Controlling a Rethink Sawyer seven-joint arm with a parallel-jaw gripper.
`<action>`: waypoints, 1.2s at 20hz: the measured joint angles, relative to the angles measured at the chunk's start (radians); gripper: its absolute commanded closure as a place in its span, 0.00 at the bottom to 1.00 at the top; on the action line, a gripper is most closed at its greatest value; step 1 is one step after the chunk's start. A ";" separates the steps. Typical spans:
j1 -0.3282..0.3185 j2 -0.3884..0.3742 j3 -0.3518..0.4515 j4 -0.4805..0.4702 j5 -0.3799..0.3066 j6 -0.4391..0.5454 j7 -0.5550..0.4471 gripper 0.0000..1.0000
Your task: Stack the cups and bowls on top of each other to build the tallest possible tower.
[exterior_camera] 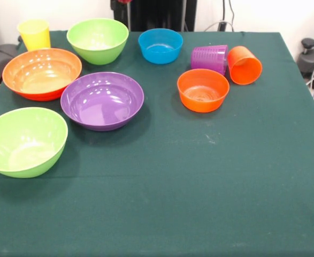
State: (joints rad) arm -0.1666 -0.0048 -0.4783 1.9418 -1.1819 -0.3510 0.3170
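In the front view, a yellow cup (pixel 34 34) stands upright at the far left corner. A ribbed purple cup (pixel 209 58) and an orange cup (pixel 244 65) lie on their sides at the far right, touching. Bowls sit open side up: a large orange bowl (pixel 41 73), a large purple bowl (pixel 102 100), a lime green bowl (pixel 98 40) at the back, a second lime green bowl (pixel 24 141) at the near left, a small blue bowl (pixel 160 45) and a small orange bowl (pixel 203 90). No pink bowl shows. The gripper is out of view.
The green table cloth (pixel 210 182) covers the table. The robot's black pedestal (pixel 157 13) stands behind the far edge. A dark device with cables (pixel 313 59) sits off the right edge.
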 measured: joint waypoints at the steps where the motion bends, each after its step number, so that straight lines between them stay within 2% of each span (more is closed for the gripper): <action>1: 0.000 0.000 0.003 -0.001 0.000 0.000 0.000 0.00; 24: 0.001 -0.003 0.079 -0.022 -0.022 0.000 0.000 0.00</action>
State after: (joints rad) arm -0.1654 -0.0076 -0.3993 1.9203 -1.2043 -0.3509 0.3170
